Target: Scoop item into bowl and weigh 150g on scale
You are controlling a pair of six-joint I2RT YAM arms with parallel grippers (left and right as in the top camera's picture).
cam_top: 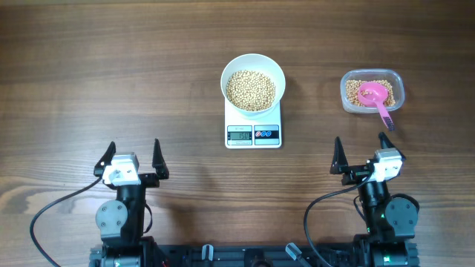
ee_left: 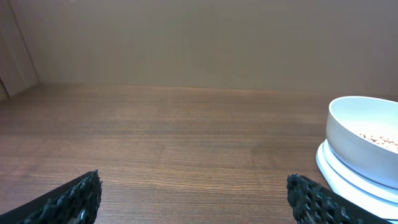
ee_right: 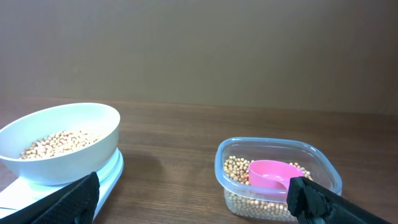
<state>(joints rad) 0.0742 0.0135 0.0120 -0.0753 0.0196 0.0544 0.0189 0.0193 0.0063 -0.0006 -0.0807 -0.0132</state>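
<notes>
Both the left gripper [cam_top: 134, 144] and the right gripper [cam_top: 361, 139] are seen by the near edge of the brown wooden desk [cam_top: 111, 59], fingers spread wide apart, nothing gripped. At the desk's middle the scale [cam_top: 253, 133] is set, and the white bowl [cam_top: 226, 70] is carried on it, filled with beans [cam_top: 251, 89]. Toward the right edge a clear tub [cam_top: 345, 81] is placed, with more beans and a pink scoop [cam_top: 373, 93] inside. A plain tan wall [ee_left: 199, 37] is seen beyond.

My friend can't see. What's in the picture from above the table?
A white bowl of beans sits on a small scale on a wooden table. Right of it, a clear tub holds more beans and a pink scoop. The left gripper and right gripper are open, holding nothing.
</notes>
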